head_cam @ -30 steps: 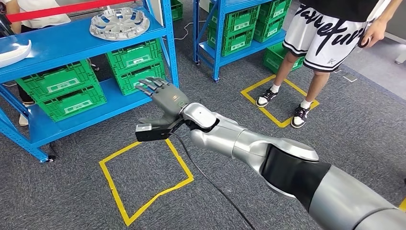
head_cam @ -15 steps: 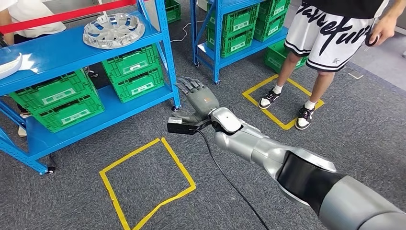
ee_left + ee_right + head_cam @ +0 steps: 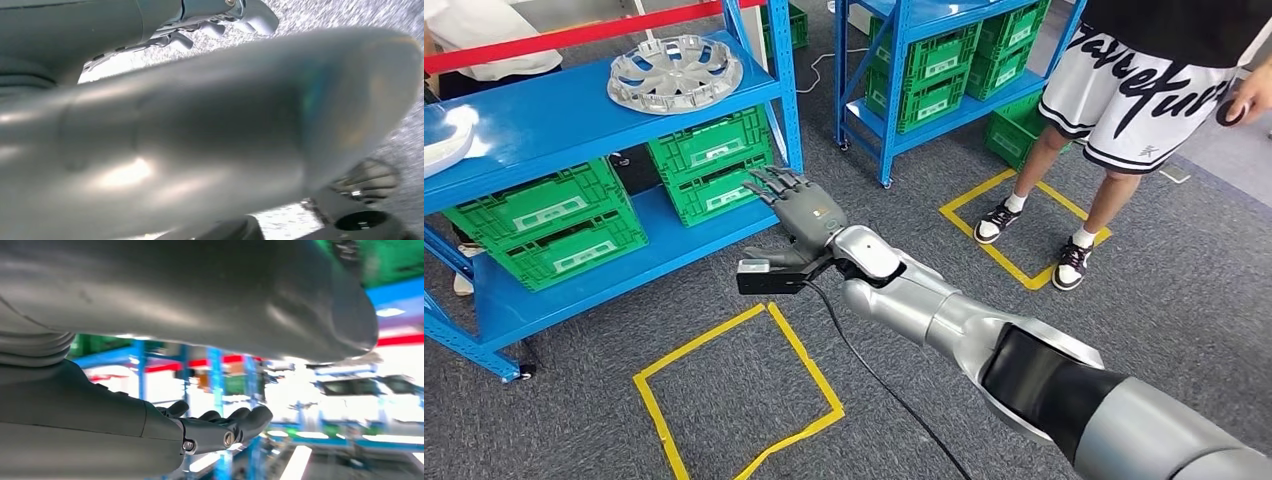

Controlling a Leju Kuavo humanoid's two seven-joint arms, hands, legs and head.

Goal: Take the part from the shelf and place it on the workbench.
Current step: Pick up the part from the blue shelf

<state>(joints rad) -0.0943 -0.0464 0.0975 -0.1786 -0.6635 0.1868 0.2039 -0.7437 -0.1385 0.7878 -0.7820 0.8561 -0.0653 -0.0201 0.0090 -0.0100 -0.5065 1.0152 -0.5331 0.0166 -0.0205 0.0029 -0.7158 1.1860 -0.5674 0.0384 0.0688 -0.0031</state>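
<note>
Silver wheel cover part [image 3: 675, 73] lies flat on the top board of the blue shelf [image 3: 554, 115], at its right end, untouched. Right hand [image 3: 803, 212] is raised near the shelf's right post, lower than the part and apart from it, fingers spread and grasping nothing. Left hand [image 3: 225, 20] appears over grey carpet; whether its fingers are released or clenched cannot be told. Green crates [image 3: 709, 150] fill the lower shelf levels. A person [image 3: 1124, 90] stands far right by a yellow floor square [image 3: 734, 395]
</note>
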